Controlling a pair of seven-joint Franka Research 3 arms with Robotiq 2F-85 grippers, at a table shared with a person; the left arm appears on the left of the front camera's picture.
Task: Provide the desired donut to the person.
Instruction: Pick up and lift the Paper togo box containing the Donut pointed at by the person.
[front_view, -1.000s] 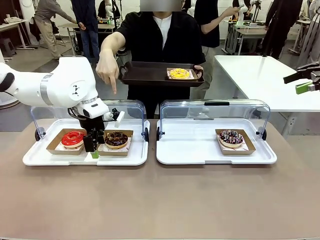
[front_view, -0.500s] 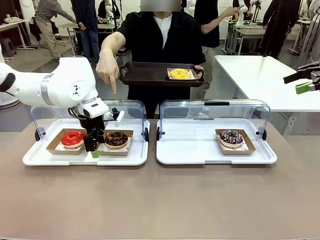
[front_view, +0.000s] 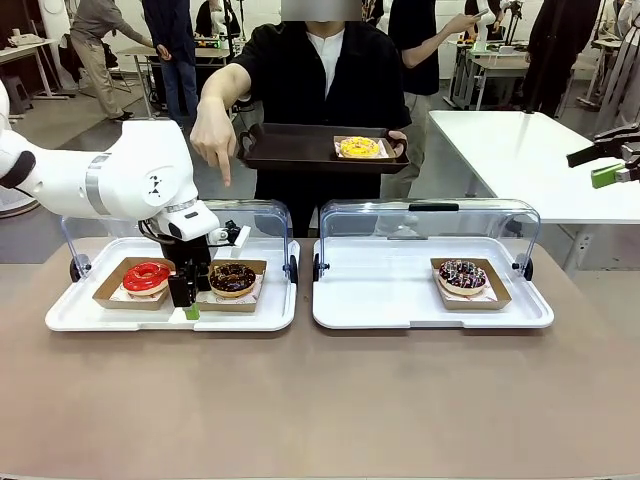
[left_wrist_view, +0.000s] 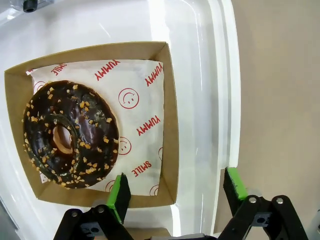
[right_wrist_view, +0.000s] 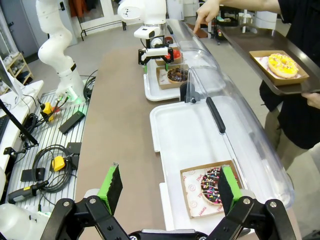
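A chocolate donut with nut crumbs (left_wrist_view: 70, 135) lies in a cardboard tray (left_wrist_view: 170, 115) on the left white tray (front_view: 60, 318), beside a red-glazed donut (front_view: 146, 276). My left gripper (left_wrist_view: 177, 192) stands open and points down. One finger is inside the cardboard tray's near wall and the other outside it, over the white tray's rim. The person (front_view: 325, 70) points a hand (front_view: 215, 140) down at the left tray and holds a dark tray (front_view: 290, 150) with a yellow donut (front_view: 359, 147). Far off to the right, my right gripper (right_wrist_view: 169, 189) hangs open and holds nothing.
The right white tray (front_view: 350, 310) holds a sprinkled chocolate donut (front_view: 462, 274). Both trays have clear lids (front_view: 430, 215) swung up at their far side. A white table (front_view: 520, 150) stands at the right. Bystanders move about behind. Bare brown tabletop (front_view: 320, 400) lies in front.
My left arm has shifted slightly, and its gripper has sunk a little lower onto the edge of the chocolate donut's cardboard tray. The person's pointing hand and my right arm have stayed put.
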